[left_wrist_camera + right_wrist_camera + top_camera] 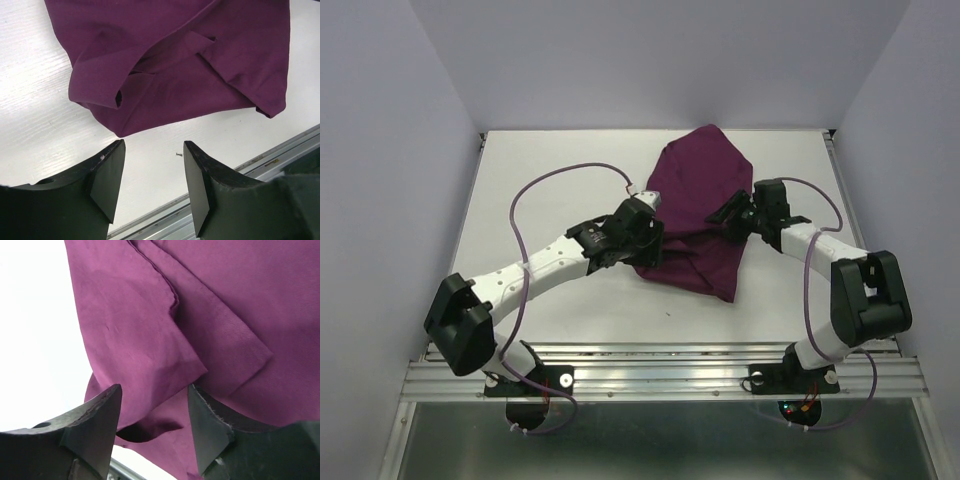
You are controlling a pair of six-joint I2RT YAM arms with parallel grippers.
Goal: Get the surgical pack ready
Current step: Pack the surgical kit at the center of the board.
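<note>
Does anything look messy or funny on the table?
Yes. The purple cloth is not spread flat. It lies bundled in crooked, overlapping folds, with one loose flap lying across the top. A tiny dark speck also sits on the white table, near the cloth's front edge.

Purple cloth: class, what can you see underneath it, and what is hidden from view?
Around the edges of the purple cloth, only the white table shows. The cloth is folded over itself in layers; anything wrapped inside or lying beneath is covered and cannot be seen.
</note>
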